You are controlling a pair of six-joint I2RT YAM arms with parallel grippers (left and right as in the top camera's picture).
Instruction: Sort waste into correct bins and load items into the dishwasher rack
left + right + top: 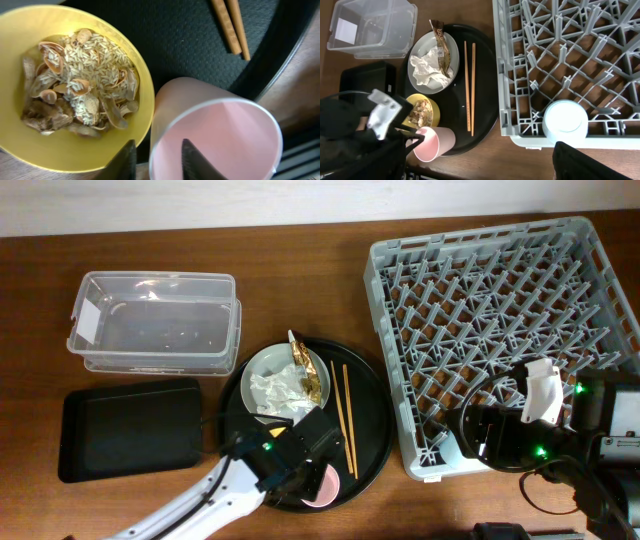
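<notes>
While the left gripper [159, 150] is held spread astride the rim of the pink cup [220, 135], one finger outside the wall and one inside the mouth, no firm grip is judged to be made. The cup appears to stand upright on the round black tray [170, 40], just beside the yellow bowl [50, 150], which is filled with food scraps [80, 80]. Being round, the cup may be tipped or squeezed out as the fingers are closed, so that the bowl is knocked and scraps are spilled. The chopsticks [232, 25], farther along the tray, may be swept by a low lift. Beyond them, tissue [275, 392] and foil wrapper [305, 365] are noted unsorted on the plate [258, 366]. At the dishwasher rack [480, 290], a blue cup [565, 120] is seated upturned at the near edge. The right gripper [590, 162] is stationed over it, its jaws open. A collision is risked if the pink cup is carried to that spot.
</notes>
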